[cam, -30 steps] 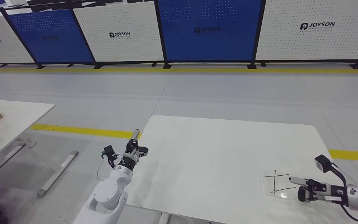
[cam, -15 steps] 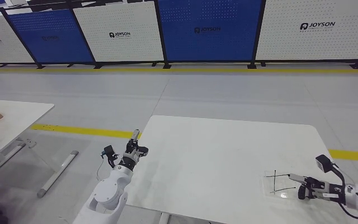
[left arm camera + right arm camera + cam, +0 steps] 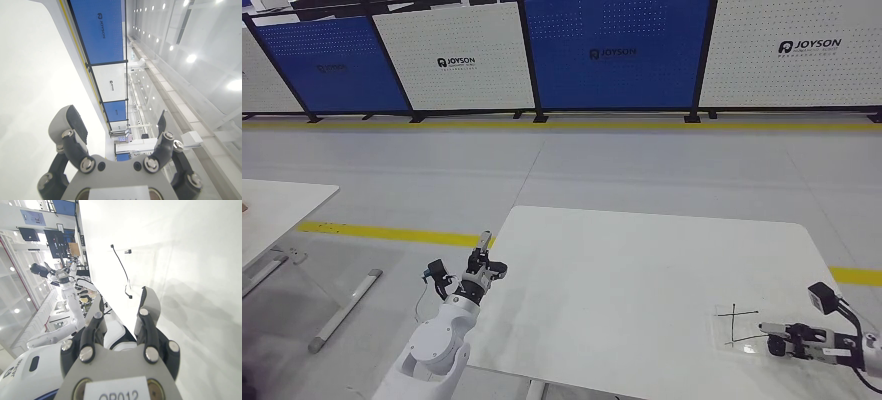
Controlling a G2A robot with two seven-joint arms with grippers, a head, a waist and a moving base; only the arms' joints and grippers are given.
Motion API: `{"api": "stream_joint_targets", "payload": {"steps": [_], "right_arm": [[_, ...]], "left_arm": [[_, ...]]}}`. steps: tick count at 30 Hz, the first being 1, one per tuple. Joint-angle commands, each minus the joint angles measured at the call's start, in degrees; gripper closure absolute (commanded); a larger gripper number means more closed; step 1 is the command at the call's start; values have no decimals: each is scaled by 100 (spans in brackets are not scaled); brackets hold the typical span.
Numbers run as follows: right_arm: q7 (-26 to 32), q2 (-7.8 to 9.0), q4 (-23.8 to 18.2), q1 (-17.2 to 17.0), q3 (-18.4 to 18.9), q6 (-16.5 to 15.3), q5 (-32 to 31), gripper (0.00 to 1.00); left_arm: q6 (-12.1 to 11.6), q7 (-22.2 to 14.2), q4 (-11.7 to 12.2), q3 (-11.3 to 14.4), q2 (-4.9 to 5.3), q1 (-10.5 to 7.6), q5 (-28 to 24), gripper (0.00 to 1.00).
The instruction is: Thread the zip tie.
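Observation:
Thin black zip ties (image 3: 736, 325) lie crossed on a clear sheet (image 3: 721, 332) near the table's front right corner. In the right wrist view one zip tie (image 3: 121, 262) curves across the white surface, its end close in front of the fingertips; another tie's head (image 3: 129, 251) lies farther off. My right gripper (image 3: 765, 337) (image 3: 122, 298) stands open just right of the ties, holding nothing. At the table's left edge my left gripper (image 3: 483, 243) (image 3: 117, 113) is open and empty, pointing away from the table top.
The white table (image 3: 642, 270) is bare between the two arms. Its front edge runs close to the clear sheet. Blue and white partition panels (image 3: 617, 55) stand well behind the table.
My right arm has shifted slightly toward the table's front edge, beside the zip ties. The left arm has not moved.

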Motion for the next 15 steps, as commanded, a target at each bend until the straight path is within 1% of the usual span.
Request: {"api": "stream_joint_targets", "payload": {"steps": [1, 2, 4, 5, 6, 9, 10, 14, 15], "right_arm": [[10, -3, 54, 24, -18, -24, -1, 58], [12, -4, 71, 33, -25, -34, 0, 63], [15, -6, 103, 48, -39, -48, 1, 65], [16, -6, 114, 52, -45, -53, 0, 70], [15, -7, 122, 57, -52, -54, -2, 72], [25, -7, 141, 74, -74, -42, -24, 71], [32, -7, 145, 79, -80, -38, -26, 68], [37, -10, 180, 97, -103, -39, -10, 70], [37, -11, 192, 103, -110, -41, -7, 72]], "left_arm": [[0, 0, 0, 0, 0, 0, 0, 0], [0, 0, 0, 0, 0, 0, 0, 0], [0, 0, 0, 0, 0, 0, 0, 0], [0, 0, 0, 0, 0, 0, 0, 0], [0, 0, 0, 0, 0, 0, 0, 0], [0, 0, 0, 0, 0, 0, 0, 0], [0, 0, 0, 0, 0, 0, 0, 0], [0, 0, 0, 0, 0, 0, 0, 0], [0, 0, 0, 0, 0, 0, 0, 0]]}}
